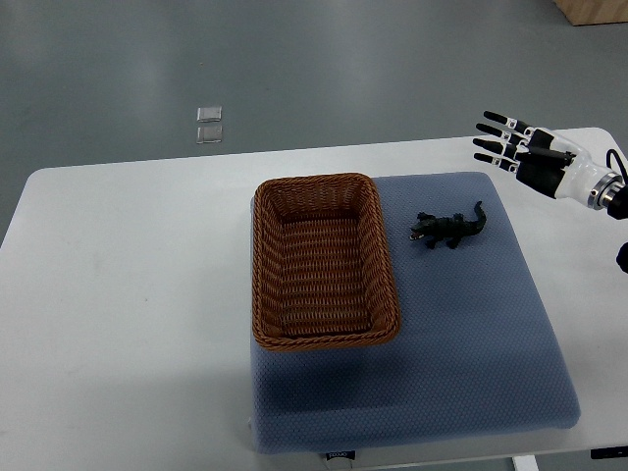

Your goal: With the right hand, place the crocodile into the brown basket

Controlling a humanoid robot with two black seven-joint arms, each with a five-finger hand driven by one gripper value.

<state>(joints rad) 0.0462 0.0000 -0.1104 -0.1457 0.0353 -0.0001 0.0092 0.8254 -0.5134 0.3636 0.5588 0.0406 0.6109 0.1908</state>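
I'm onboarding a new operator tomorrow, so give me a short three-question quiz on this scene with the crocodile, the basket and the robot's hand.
1. True or false: the crocodile lies inside the brown basket.
2. Multiple choice: the right hand is
A) shut on the crocodile
B) open, holding nothing, apart from the crocodile
C) resting inside the basket
3. Short answer: on which side of the basket, as seen in the picture, does the crocodile lie?

Key
1. False: it lies outside the basket.
2. B
3. Right
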